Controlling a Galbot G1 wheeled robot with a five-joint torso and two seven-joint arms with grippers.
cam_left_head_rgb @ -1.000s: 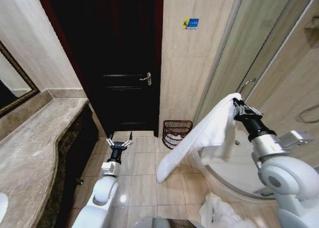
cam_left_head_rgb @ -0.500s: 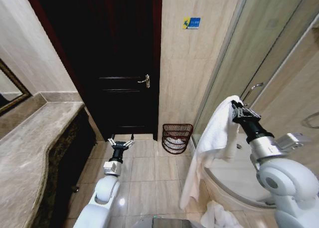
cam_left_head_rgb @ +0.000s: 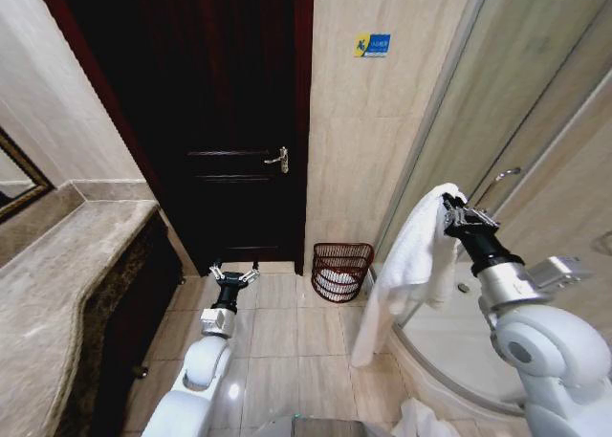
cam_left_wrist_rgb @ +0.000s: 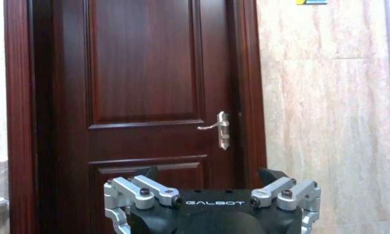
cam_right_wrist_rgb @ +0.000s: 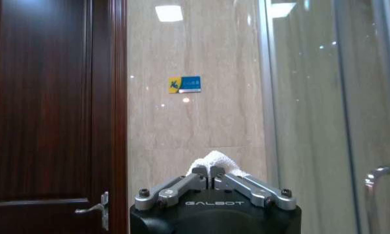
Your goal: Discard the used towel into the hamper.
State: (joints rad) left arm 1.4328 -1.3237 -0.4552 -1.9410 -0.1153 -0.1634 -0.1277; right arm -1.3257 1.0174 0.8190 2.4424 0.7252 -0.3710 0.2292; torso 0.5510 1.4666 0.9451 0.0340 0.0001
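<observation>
White terry towel point(cam_left_head_rgb: 413, 255) hangs in a long fold from the right pincer point(cam_left_head_rgb: 453, 210), whose fingers are clamped together on its upper edge; in the right wrist view only a small tuft point(cam_right_wrist_rgb: 213, 160) shows above the tips. Low against the beige tiled wall, beside the dark wooden door point(cam_left_head_rgb: 225, 121), stands the round red-brown wire hamper point(cam_left_head_rgb: 341, 271), something pale inside, hard to make out. Left pincer point(cam_left_head_rgb: 234, 271) hovers over the floor, fingers spread apart.

right claw point(cam_left_head_rgb: 449, 206) raised, fingers pinched together; left claw point(cam_left_head_rgb: 233, 272) low, spread wide
</observation>
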